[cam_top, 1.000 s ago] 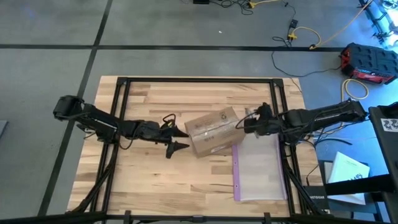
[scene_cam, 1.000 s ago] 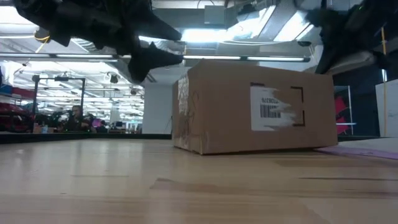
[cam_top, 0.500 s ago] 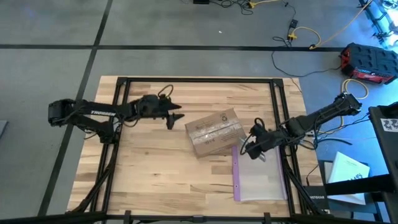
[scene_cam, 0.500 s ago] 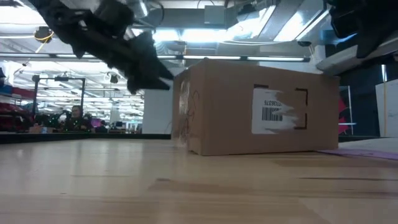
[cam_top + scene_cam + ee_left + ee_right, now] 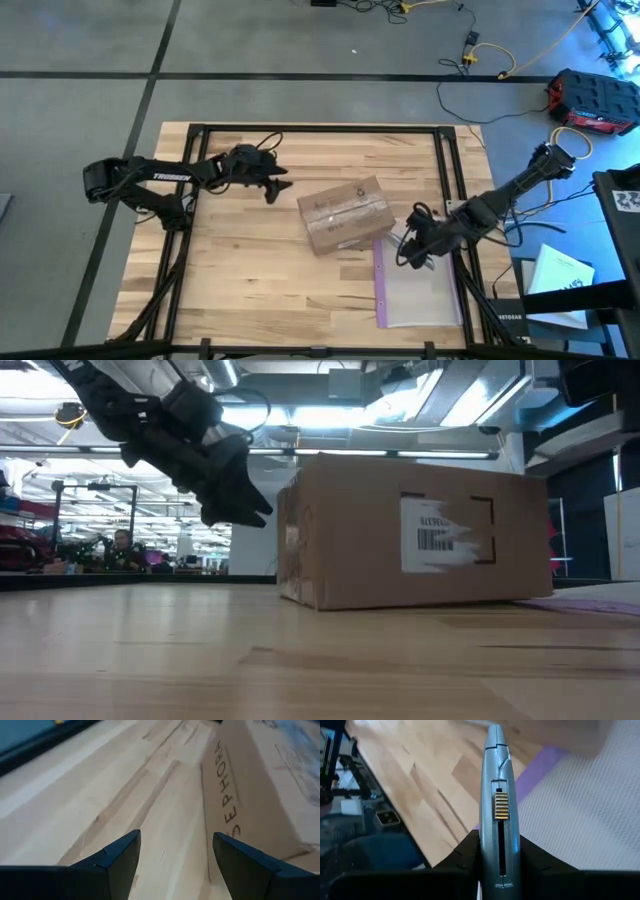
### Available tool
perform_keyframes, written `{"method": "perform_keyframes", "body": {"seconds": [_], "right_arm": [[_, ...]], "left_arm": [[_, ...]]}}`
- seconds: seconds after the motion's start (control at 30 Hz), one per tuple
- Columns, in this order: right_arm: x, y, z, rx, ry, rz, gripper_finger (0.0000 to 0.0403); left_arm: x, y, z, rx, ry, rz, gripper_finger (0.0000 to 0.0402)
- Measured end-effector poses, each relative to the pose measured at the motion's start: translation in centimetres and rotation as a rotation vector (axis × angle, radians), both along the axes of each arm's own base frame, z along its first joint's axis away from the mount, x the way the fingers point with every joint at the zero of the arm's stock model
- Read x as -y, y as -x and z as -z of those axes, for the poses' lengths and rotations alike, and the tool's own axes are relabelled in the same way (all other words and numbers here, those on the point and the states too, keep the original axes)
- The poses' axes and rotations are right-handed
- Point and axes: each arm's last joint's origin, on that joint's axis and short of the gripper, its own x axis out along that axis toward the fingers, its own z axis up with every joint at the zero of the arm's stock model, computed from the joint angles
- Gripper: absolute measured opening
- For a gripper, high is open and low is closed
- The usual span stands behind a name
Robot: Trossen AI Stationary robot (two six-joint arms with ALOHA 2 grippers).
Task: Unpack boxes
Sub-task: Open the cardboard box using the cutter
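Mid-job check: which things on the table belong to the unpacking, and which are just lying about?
Job:
- cardboard box, still closed
- grey cutter, clamped in the right gripper
- left gripper, jaws open, beside the box

Lying about:
- clear bag with purple edge, on the table

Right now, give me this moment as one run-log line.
brown cardboard box: closed, on table | left pincer: open, beside box | right pincer: shut on grey knife-like cutter, over clear bag
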Motion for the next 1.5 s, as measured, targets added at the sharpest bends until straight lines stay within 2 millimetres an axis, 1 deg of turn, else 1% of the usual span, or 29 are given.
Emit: {"method": "perform_keyframes", "body": {"seconds": [0.07, 0.13, 0.27, 0.43, 0.57, 0.73, 0.97, 1.1, 1.27, 1.5], "right_arm": [[-0.2, 0.4, 0.1, -0.027, -0.006, 0.009, 0.0062], [-0.1, 0.8, 0.5, -0.073, 0.013, 0.057, 0.0062], [0.1, 0.8, 0.8, -0.083, 0.056, 0.148, 0.0062], [0.1, 0.6, 1.1, -0.076, 0.104, 0.198, 0.0062], [0.2, 0.3, 1.4, -0.063, 0.143, 0.269, 0.0062], [0.7, -0.5, 1.5, -0.033, 0.168, 0.341, 0.0062], [1.9, -1.2, 1.5, -0.008, 0.22, 0.412, 0.0062], [3.0, -1.7, 1.5, -0.005, 0.286, 0.425, 0.0062], [4.9, -2.5, 1.5, -0.005, 0.35, 0.477, 0.0062], [7.0, -3.7, 1.1, 0.039, 0.407, 0.503, 0.0062]], "left_arm": [[-0.1, -0.1, -0.2, 0.017, -0.021, 0.006, 0.0237], [-0.2, -0.1, -0.4, 0.032, -0.039, 0.01, 0.0237], [-0.9, -0.1, -0.3, 0.068, -0.024, 0.061, 0.0237], [-1.8, -0.3, 1.0, 0.049, 0.04, 0.09, 0.0237], [-1.9, -1.1, 2.2, 0.073, 0.112, 0.127, 0.0237], [-0.3, -2.4, 3.1, 0.103, 0.183, 0.229, 0.0237], [2.6, -3.3, 3.1, 0.101, 0.227, 0.372, 0.0237], [3.9, -3.6, 3.1, 0.099, 0.279, 0.435, 0.0237], [5.4, -4.0, 2.8, 0.116, 0.313, 0.524, 0.0237], [6.5, -4.3, 2.2, 0.173, 0.318, 0.595, 0.0237]]}}
